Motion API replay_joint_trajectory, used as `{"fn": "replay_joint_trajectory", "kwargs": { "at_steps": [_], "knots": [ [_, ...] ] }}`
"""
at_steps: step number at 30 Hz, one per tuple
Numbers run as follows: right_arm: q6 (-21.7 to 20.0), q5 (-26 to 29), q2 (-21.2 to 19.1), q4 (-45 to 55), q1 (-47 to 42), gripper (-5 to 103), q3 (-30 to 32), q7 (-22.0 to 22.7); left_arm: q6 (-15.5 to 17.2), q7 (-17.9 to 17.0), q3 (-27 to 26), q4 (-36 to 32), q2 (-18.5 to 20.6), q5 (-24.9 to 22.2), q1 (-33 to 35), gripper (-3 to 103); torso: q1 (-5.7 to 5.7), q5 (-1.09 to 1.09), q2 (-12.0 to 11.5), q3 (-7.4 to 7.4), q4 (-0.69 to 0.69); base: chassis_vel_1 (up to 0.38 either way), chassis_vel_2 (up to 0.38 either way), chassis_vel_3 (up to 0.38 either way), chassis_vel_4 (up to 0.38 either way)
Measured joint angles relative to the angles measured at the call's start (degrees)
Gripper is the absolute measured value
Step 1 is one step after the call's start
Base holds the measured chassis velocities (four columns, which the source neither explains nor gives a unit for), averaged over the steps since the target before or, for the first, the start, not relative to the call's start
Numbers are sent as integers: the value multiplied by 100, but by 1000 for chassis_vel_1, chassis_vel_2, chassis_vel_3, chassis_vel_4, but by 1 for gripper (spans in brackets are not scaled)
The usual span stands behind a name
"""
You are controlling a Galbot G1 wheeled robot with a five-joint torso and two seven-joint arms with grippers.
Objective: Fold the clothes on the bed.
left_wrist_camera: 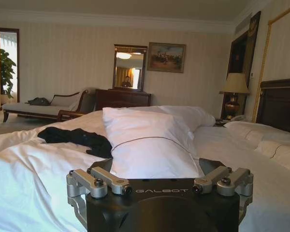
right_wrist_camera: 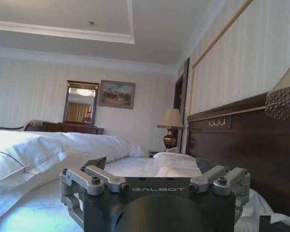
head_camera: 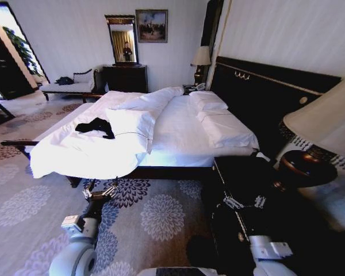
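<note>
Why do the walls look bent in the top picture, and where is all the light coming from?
Head view: a wide lens bows the walls and the bed; the lower right is in deep shadow. Left wrist view: daylight glares through a doorway on the far side, and the black T-shirt shows no detail. Right wrist view: the duvet looks washed out.

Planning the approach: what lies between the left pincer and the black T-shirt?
In the head view, patterned carpet and white duvet separate the left pincer from the black T-shirt.

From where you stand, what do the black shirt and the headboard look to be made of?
The black shirt looks like soft matte cloth: it lies limp and crumpled on the bed. The headboard looks like dark polished wood, panelled with a slight sheen, though it could be veneer.
</note>
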Motion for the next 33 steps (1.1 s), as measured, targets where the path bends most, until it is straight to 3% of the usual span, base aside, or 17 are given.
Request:
{"fn": "replay_joint_trajectory", "kwargs": {
  "at_steps": [14, 33],
  "knots": [
    [2, 52, 56, -14, 38, 100, -34, -17, -38, 16, -6, 49, -1, 21, -1, 100, 0, 0, 0, 0, 0, -89, 91, 96, -93],
    [-30, 44, -38, -33, 17, 100, -16, -32, -321, 395, 38, 30, -4, 64, -2, 100, 0, 1, 0, 0, 0, -107, 101, 107, -106]
  ]
}}
